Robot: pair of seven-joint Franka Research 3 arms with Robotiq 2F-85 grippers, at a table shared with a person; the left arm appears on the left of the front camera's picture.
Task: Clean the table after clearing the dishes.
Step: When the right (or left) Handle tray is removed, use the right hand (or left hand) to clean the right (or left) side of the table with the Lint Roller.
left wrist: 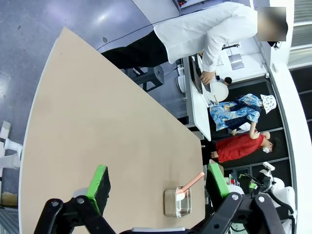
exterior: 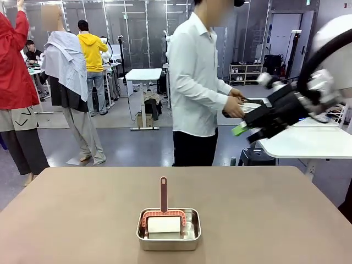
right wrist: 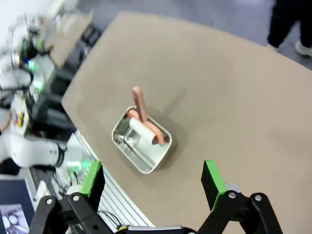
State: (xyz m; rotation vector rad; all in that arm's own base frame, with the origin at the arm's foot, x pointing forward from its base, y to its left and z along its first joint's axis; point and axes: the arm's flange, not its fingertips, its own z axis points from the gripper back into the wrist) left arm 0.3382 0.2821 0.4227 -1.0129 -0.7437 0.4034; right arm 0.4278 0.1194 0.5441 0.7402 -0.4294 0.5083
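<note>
Over the cleared surface (exterior: 264,209), left tool (left wrist: 158,183) and right tool (exterior: 248,132) are both gaping empty; reaching down off-line would be risking clipping the roller's (exterior: 164,224) upright handle and tipping its pan (exterior: 192,231) at the near edge.

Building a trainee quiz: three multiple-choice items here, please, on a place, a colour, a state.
1. Where is the steel pan? A on the brown table B on the floor C on a shelf
2. Colour of the roller's handle? A blue B reddish pink C black
3. The right pincer is? A shut on the roller B resting in the pan C open, in the air
Answers: 1 A: it sits near the robot's edge. 2 B: the upright handle shows it. 3 C: green pads apart, nothing between.
</note>
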